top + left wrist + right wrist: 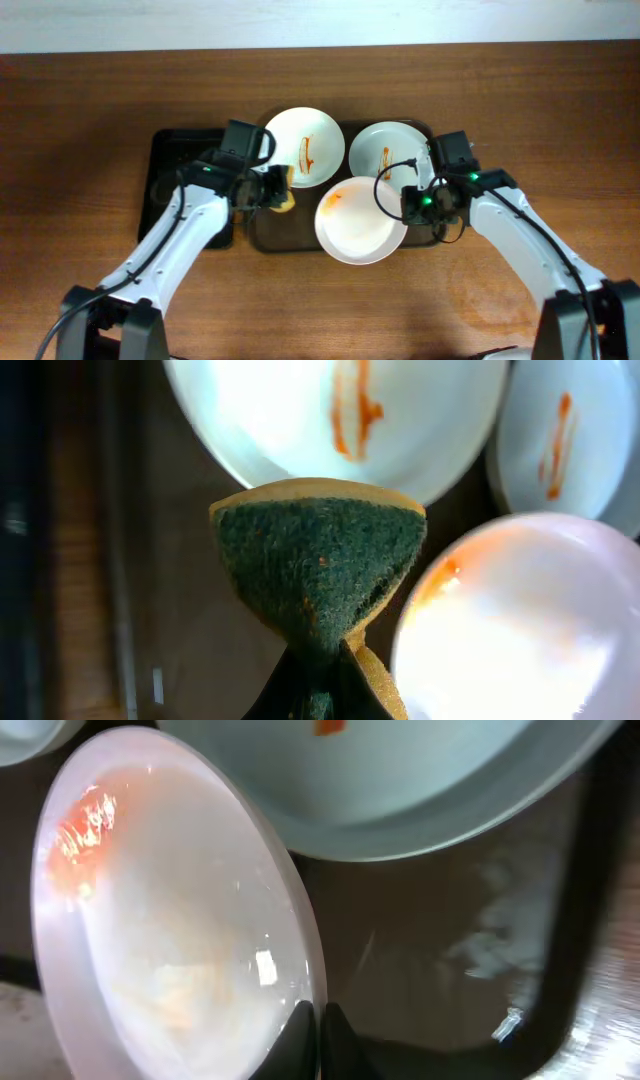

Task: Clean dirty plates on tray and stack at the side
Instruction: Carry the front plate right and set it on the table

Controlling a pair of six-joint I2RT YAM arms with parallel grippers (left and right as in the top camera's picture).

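Note:
Three white plates are at the dark brown tray [270, 238]. The back left plate [304, 147] and back right plate [388, 150] each carry an orange-red smear. The front plate [360, 220] is tilted up and has a faint orange smear near its upper left. My right gripper [412, 203] is shut on that plate's right rim [312, 982]. My left gripper [268, 192] is shut on a yellow sponge with a green scouring face [318, 555], held over the tray just left of the front plate [520, 620].
A smaller black tray [180, 170] lies left of the brown tray, under my left arm. Bare wooden table [560, 120] surrounds the trays. A white wall edge runs along the back.

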